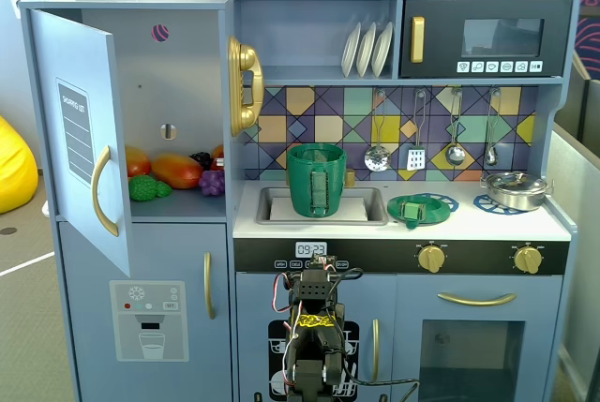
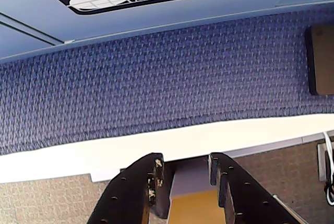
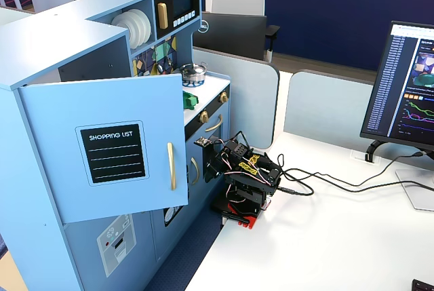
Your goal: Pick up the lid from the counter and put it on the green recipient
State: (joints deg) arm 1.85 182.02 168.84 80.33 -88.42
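The green lid (image 1: 413, 210) lies on the white counter on top of a blue burner ring, right of the sink. The tall dark green pot (image 1: 316, 180) stands upright in the sink with its ribbed strap handle facing front, its top uncovered. My arm (image 1: 313, 332) is folded low in front of the kitchen's lower doors, well below the counter. It also shows in a fixed view (image 3: 247, 179) on the white table. In the wrist view my gripper (image 2: 185, 169) points down at the table edge and the blue carpet. Its jaws are apart with nothing between them.
A shiny silver pot (image 1: 514, 189) sits on the right burner ring. The fridge door (image 1: 82, 135) stands open at the left, with toy fruit (image 1: 173, 172) inside. Utensils (image 1: 417, 140) hang above the counter. Cables (image 3: 319, 182) run across the white table to a monitor (image 3: 407, 91).
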